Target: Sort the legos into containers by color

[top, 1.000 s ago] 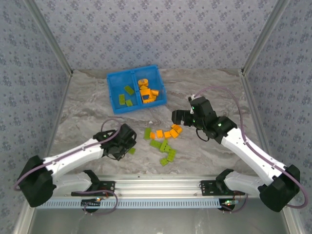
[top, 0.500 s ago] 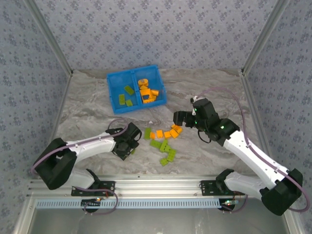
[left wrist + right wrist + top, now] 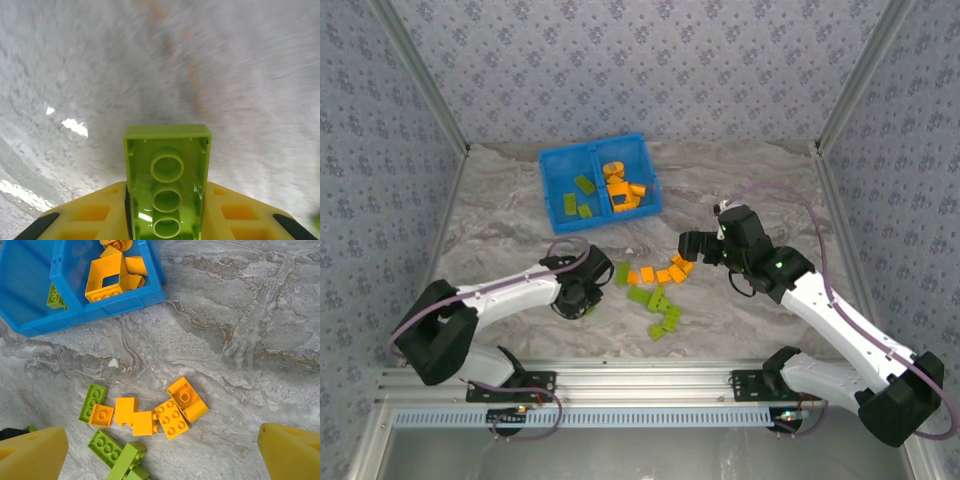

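The left claw (image 3: pixel 167 210) clamps one end of a lime green brick (image 3: pixel 167 160) low over the worktop (image 3: pixel 240 75), well apart from the blue tray (image 3: pixel 549 190); so partial a hold may let it swivel loose; the right claw (image 3: pixel 162 450) gapes wide.

No legible text, label, brand mark, number or sign; nothing can be read on the legos (image 3: pixel 171 418), the blue tray (image 3: pixel 120 305) or the marbled table (image 3: pixel 250 315)
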You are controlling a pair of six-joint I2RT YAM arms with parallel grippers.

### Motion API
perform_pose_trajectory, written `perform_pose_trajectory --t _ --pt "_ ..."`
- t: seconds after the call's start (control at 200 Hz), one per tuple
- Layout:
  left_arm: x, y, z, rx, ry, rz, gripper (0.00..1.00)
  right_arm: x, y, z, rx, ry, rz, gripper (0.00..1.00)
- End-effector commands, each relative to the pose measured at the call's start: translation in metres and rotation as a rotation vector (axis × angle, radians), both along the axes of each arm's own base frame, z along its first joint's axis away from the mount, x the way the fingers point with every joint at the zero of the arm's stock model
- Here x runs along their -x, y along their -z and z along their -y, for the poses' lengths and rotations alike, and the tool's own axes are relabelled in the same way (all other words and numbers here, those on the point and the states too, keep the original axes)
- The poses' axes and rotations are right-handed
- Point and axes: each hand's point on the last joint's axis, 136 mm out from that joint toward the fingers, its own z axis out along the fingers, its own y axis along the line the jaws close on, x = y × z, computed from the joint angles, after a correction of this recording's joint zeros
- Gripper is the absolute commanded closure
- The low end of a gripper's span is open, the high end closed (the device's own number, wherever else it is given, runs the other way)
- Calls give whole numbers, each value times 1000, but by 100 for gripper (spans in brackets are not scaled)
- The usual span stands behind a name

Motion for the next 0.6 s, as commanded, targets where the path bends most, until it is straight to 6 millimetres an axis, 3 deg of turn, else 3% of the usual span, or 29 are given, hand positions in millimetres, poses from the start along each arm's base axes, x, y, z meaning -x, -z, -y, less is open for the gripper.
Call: perform_pose_trajectory --t 0.0,0.145,0.27,0.47,0.595 --pt "-37 -66 -2 -68 114 213 69 4 3 9 10 30 -10 0" --pt "-76 -118 -16 -224 180 343 69 3 -1 8 -2 27 -7 0" --pt "-118 -146 -26 -288 181 422 69 3 -2 7 -9 27 -5 0" --pt "-199 -158 -33 -242 169 465 70 7 -6 10 0 29 -7 0" --pt "-252 -152 -34 -216 186 439 70 11 -5 15 -1 40 -5 0"
